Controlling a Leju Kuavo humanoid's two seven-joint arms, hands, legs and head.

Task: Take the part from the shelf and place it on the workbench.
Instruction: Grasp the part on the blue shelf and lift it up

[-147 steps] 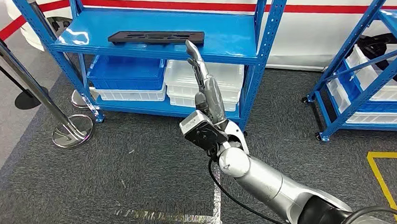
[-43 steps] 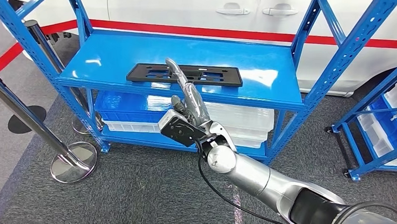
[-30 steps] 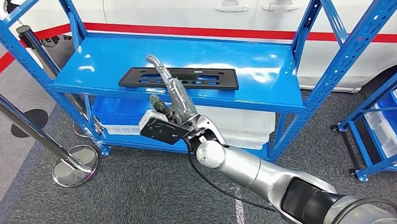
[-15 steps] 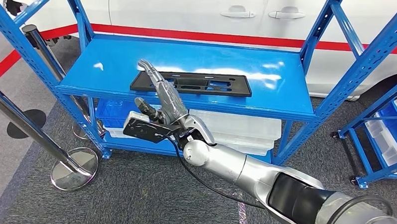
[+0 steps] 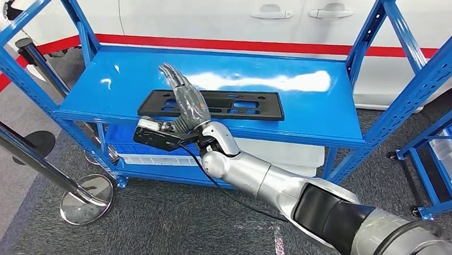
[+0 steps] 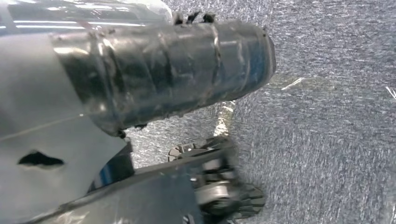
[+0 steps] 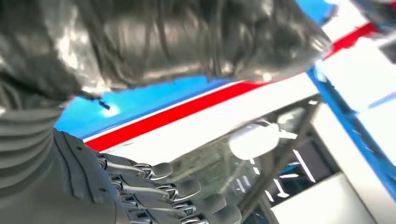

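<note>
The camera is closer to the shelf (image 5: 325, 110) now, so the whole scene has shifted (that is the view moving, not the things). The right hand (image 5: 186, 97), earlier with fingers drawn together, still reaches over the part's (image 5: 211, 104) left portion, fingers now spread and flattened above it. The arm stretches further forward and left.

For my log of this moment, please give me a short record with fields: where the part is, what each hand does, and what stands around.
part: black flat part lying on the top board of the blue shelf, not lifted
right hand: right hand raised over the part's left portion, fingers apart, holding nothing; contact cannot be told
left hand: left hand over grey carpet; fingers not clear
lower shelf: blue bin, white bins
behind: white car
left side: chrome post
</note>
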